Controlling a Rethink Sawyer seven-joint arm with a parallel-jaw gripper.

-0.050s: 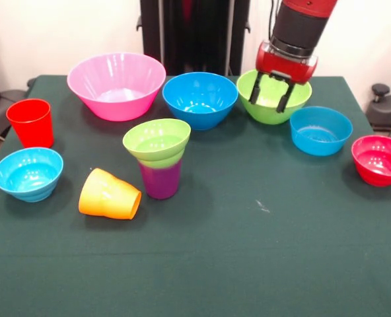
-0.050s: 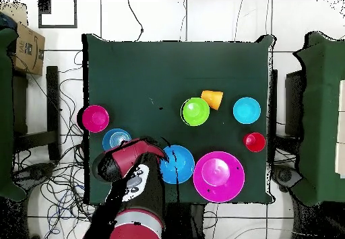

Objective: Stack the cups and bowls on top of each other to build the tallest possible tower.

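Dark green cloth-covered table (image 1: 261,264) carries 10 glossy plastic pieces.

Far row in the front view, left to right: big pink plastic bowl (image 1: 116,84), mid-sized blue plastic bowl (image 1: 200,99), mid-sized lime green plastic bowl (image 1: 275,104). The pink and the mid-sized blue bowl sit just beside each other; overhead they appear to touch.

Right side: small blue plastic bowl (image 1: 321,130) and, nearest the right edge, small red plastic bowl (image 1: 380,159), both upright.

Left side: red plastic tumbler (image 1: 30,122) upright near the left edge; in front of it a light blue small plastic bowl (image 1: 28,173), upright.

Centre: purple plastic tumbler (image 1: 160,179) stands upright with a small lime green plastic bowl (image 1: 156,140) seated in its mouth, tilted slightly. This is the only stack of 2 on the table. Just beside it on the left, the orange plastic tumbler with stepped waist (image 1: 109,194) lies on its side, mouth away from the purple tumbler.

The red and black gripper (image 1: 273,92) hangs over the mid-sized lime green bowl, its 2 black fingers (image 1: 255,90) spread apart and pointing down at the bowl's rim, holding nothing. Overhead, the arm (image 2: 131,162) hides that bowl.
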